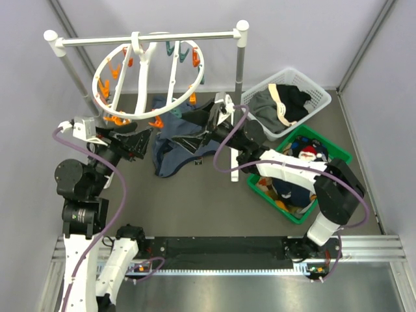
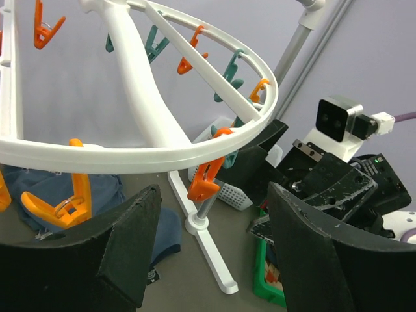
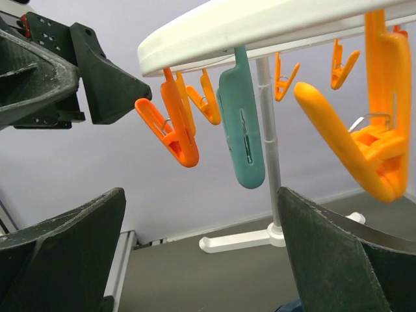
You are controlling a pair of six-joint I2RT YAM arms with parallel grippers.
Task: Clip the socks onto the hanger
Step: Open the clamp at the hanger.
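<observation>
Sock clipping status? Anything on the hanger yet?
Done: nothing. No clip in view on the hanger holds a sock. In hand: left gripper and right gripper are both open and empty at the rim, with an orange clip untouched between the left fingers. Left: all the socks, apparently piled in the green bin.

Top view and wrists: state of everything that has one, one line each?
hanger: hung on the rack bar, no sock clipped.
orange clip: shut, empty.
teal clip: shut, empty.
left gripper: open, empty, below the hanger.
right gripper: open, empty.
socks: heaped in the green bin.
white basket: holds clothes.
blue garment: lying crumpled.
</observation>
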